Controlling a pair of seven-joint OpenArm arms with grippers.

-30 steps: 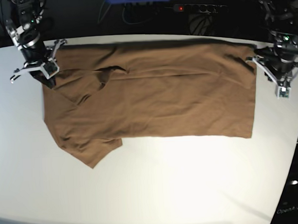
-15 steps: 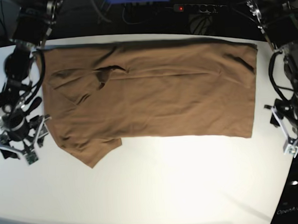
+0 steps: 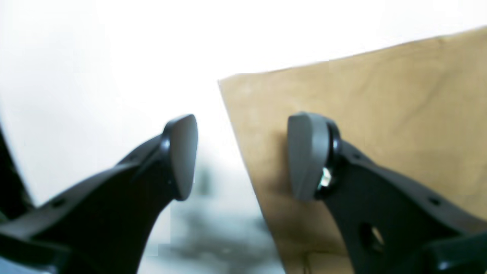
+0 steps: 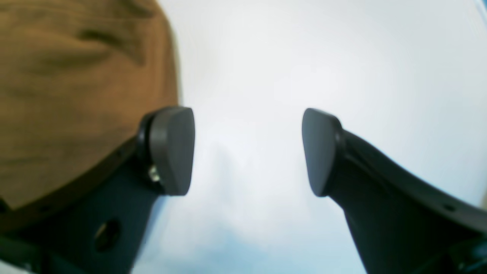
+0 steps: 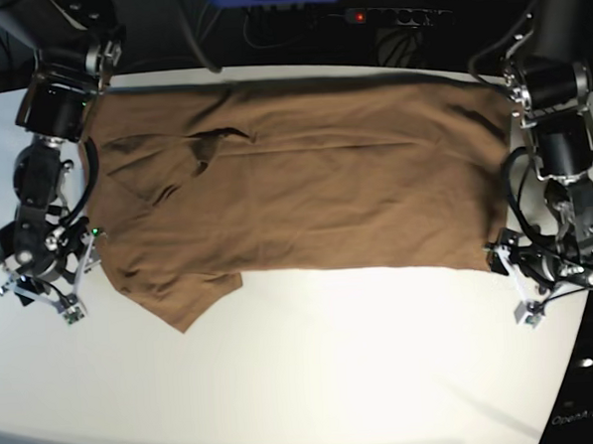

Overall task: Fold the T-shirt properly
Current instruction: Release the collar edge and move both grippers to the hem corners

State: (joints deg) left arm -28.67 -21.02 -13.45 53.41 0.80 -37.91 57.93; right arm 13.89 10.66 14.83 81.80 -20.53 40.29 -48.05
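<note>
White table point(image 5: 315, 380) under bright glare — dark, cable-cluttered background with power strip point(image 5: 390, 16).

Both wrist views are soft and blurred. The T-shirt point(image 3: 361, 114) runs off the frame edge in each, its weave unreadable. In the base view, the left hand point(image 5: 540, 281) covers the shirt's near corner.

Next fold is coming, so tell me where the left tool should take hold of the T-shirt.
Take the T-shirt by its near hem corner, coming in from the table side. The left tool stands open astride that flat edge already.
</note>
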